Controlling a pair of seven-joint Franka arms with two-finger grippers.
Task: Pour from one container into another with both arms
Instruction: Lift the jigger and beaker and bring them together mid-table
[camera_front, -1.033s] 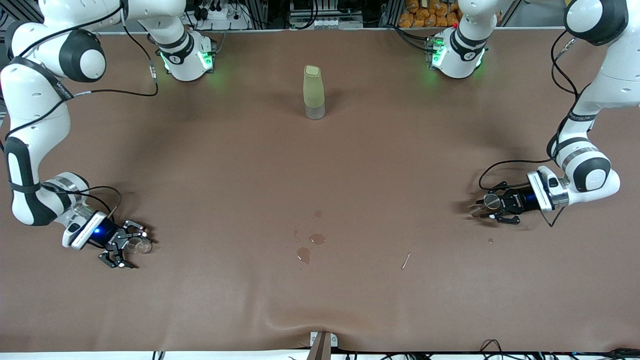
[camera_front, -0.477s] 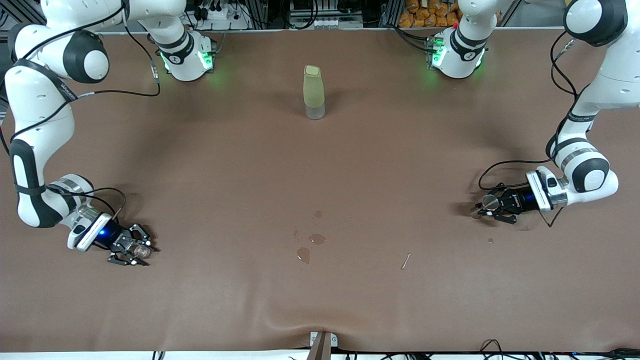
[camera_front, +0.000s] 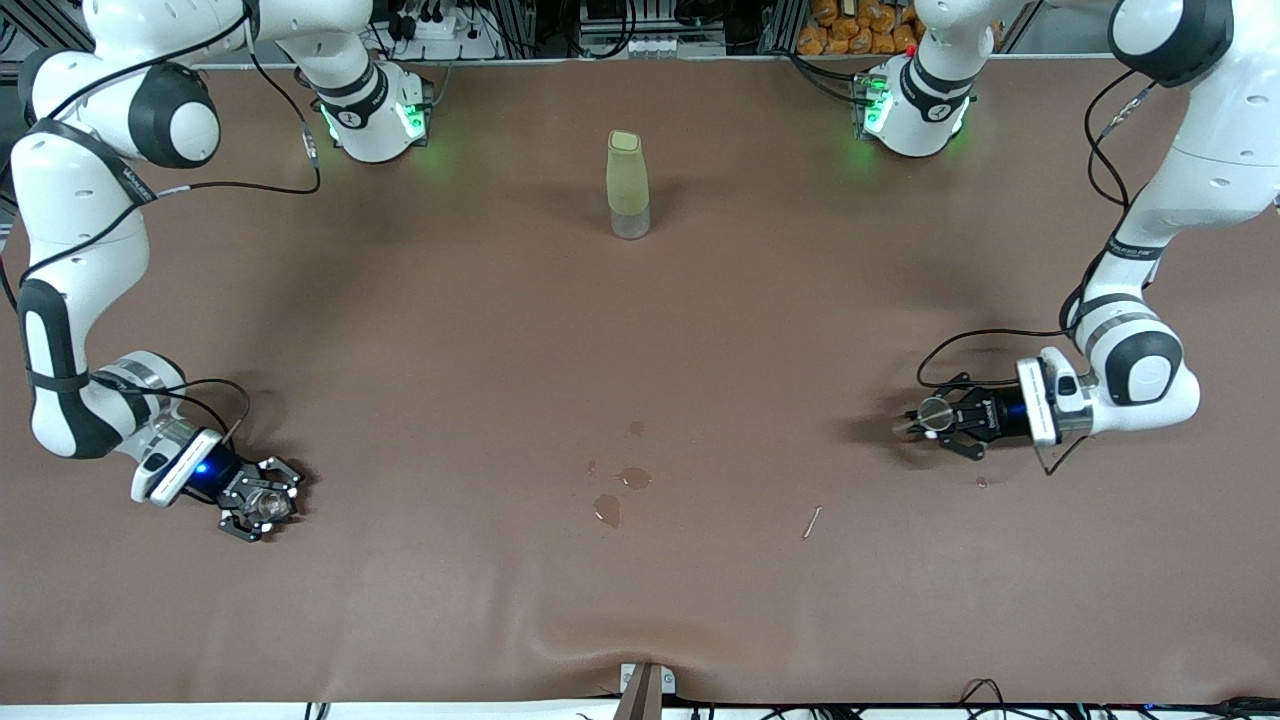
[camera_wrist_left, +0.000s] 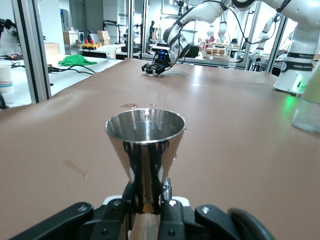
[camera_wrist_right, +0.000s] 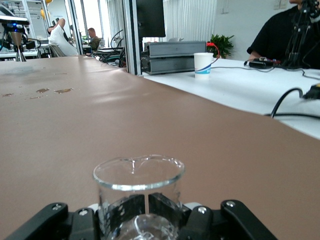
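A shiny metal cone-shaped cup (camera_wrist_left: 145, 142) stands upright in my left gripper (camera_wrist_left: 149, 197), which is shut on its narrow lower part. In the front view this cup (camera_front: 935, 410) and the left gripper (camera_front: 925, 422) are low over the table at the left arm's end. A clear glass beaker (camera_wrist_right: 139, 182) sits between the fingers of my right gripper (camera_wrist_right: 147, 212), which is shut on it. The beaker (camera_front: 270, 506) and right gripper (camera_front: 260, 508) are low at the right arm's end of the table.
A pale yellow-green bottle (camera_front: 628, 185) with a clear base stands mid-table near the robot bases. Small wet patches (camera_front: 620, 490) and a thin stick (camera_front: 812, 521) lie on the brown table cover (camera_front: 640, 330), nearer to the front camera.
The right gripper has closed on the glass beaker. The left gripper has tightened on the metal cup and carried it toward the middle of the table.
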